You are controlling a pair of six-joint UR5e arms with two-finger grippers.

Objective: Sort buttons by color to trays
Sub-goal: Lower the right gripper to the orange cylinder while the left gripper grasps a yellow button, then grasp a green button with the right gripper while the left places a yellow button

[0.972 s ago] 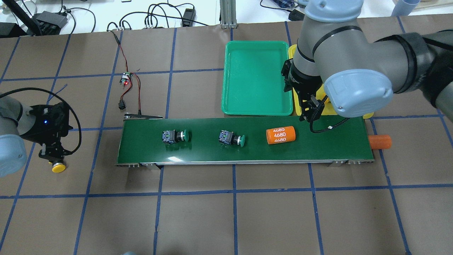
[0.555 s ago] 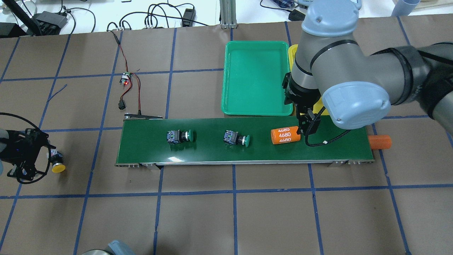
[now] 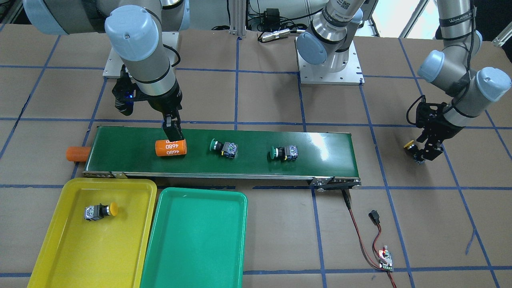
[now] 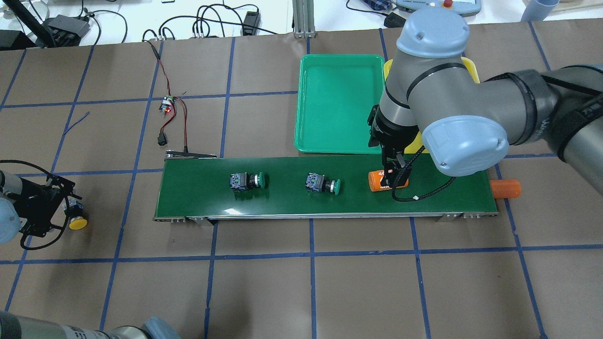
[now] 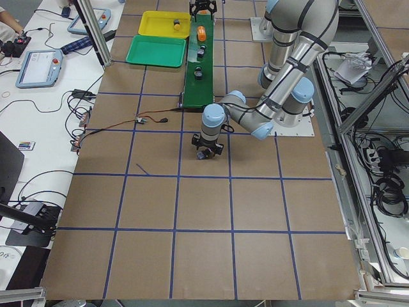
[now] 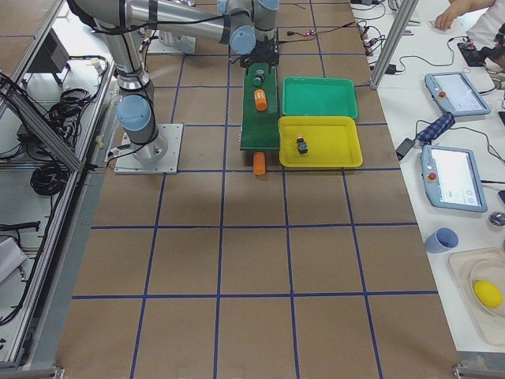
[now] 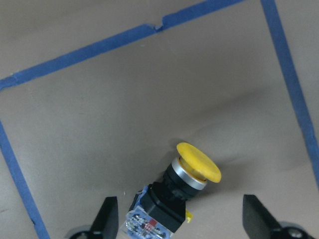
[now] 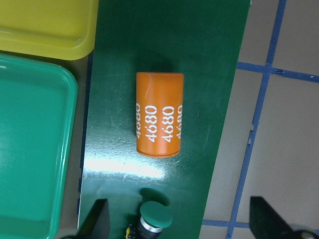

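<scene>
Riding along the belt [image 4: 282, 197], the orange cylinder [image 8: 159, 114] has come under the right gripper [image 4: 395, 178], which is hanging wide open. The near green button [image 4: 322, 183] is lying just beside that gripper, the far green button [image 4: 247, 181] well beyond it. The left gripper [image 3: 427, 150] is hovering spread open, the loose yellow button [image 7: 192, 174] lying between its fingers [image 7: 107, 216]. The other yellow button [image 3: 99, 211] is sitting in the yellow tray [image 3: 52, 256], near the right gripper.

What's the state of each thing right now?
Left gripper: open, astride the loose yellow button on the table.
Right gripper: open, above the orange cylinder.
Orange cylinder: on its side on the belt.
Green buttons: both on their sides on the belt.
Yellow tray: holds the other yellow button.
Green tray: empty.
</scene>
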